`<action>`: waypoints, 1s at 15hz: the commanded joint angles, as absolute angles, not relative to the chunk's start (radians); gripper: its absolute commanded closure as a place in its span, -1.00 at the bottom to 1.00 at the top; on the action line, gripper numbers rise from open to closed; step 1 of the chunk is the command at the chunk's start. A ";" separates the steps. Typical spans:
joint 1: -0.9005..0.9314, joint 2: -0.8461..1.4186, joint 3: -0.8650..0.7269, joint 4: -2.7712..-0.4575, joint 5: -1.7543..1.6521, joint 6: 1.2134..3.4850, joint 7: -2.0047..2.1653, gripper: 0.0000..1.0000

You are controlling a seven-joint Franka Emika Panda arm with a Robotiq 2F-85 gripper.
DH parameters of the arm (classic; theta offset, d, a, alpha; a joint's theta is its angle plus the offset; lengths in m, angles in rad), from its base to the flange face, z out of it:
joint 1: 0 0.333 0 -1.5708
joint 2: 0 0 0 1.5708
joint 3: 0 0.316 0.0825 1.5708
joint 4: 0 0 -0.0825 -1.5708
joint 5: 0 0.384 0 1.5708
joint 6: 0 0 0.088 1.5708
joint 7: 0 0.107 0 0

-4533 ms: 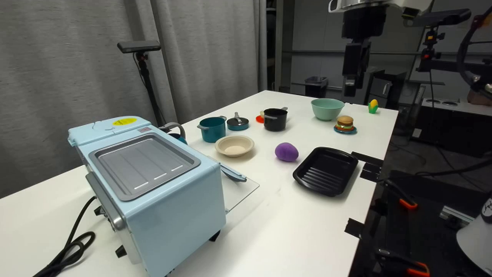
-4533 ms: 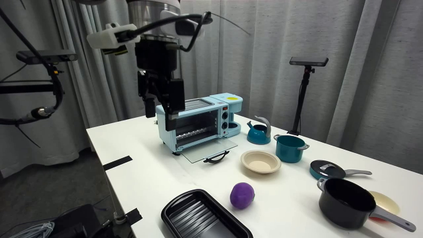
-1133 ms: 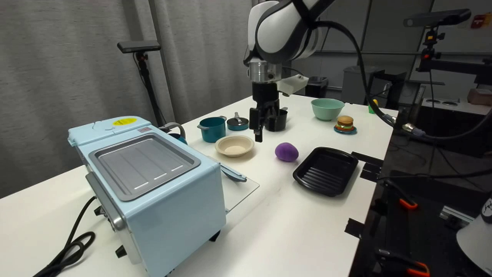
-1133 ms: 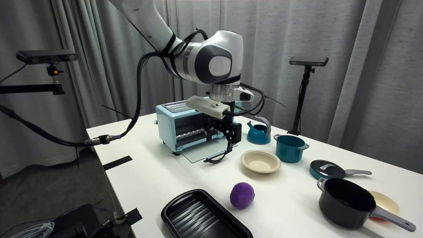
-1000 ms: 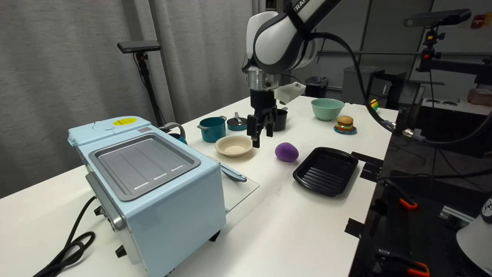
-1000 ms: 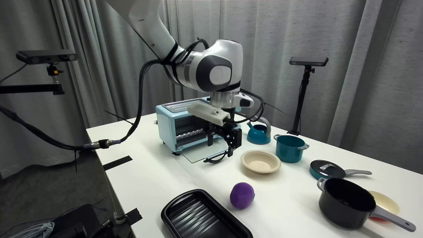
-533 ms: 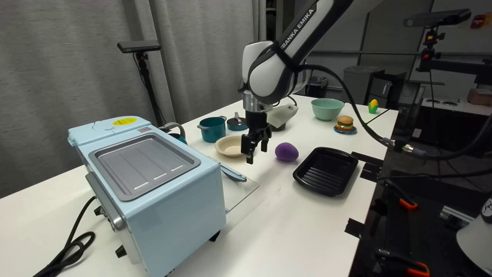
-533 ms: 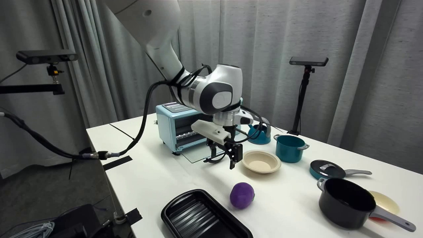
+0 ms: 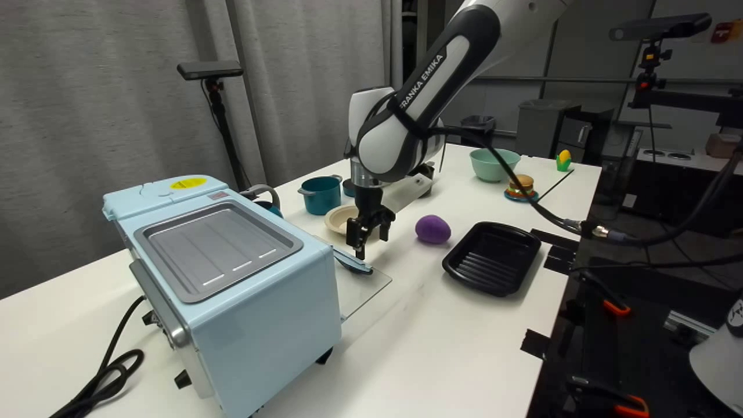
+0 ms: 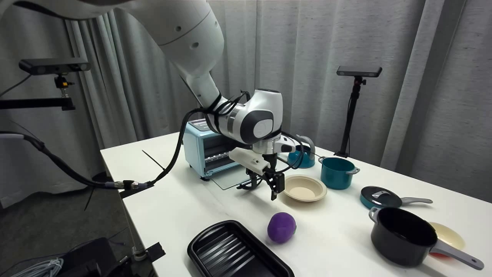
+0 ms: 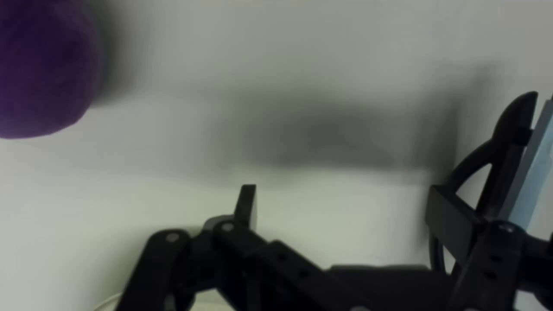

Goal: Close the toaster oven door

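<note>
The pale blue toaster oven [image 9: 267,337] stands at the table's end; it also shows in an exterior view [image 10: 194,148], partly behind the arm. Its door is the glass panel [image 9: 365,293], folded down in front of the dark opening [image 10: 230,180]. A black handle on a pale blue strip [image 9: 351,261] runs along the door's outer edge; it also shows in the wrist view [image 11: 518,114]. My gripper [image 9: 372,244] is open and empty, low beside the handle. In the wrist view [image 11: 341,190] the right finger overlaps the handle; I cannot tell whether they touch.
A beige bowl [image 10: 303,192] sits close behind the gripper. A purple toy [image 9: 433,229] and a black ridged tray [image 9: 493,258] lie in front of the oven. A teal pot [image 9: 322,196], a kettle [image 10: 301,157] and a black saucepan [image 10: 403,236] stand farther along.
My gripper has come from high above the table down to the door's handle. In the last half second it moved lower and closer to the handle. The door has not moved.
</note>
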State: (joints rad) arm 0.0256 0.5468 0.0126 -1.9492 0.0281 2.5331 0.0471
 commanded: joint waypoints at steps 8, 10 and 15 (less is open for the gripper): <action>0.007 0.644 -0.005 -1.798 0.032 2.494 0.042 -1.00; 0.002 0.647 0.001 -1.785 0.034 2.487 0.030 -1.00; -0.019 0.651 0.014 -1.756 0.037 2.432 -0.022 -1.00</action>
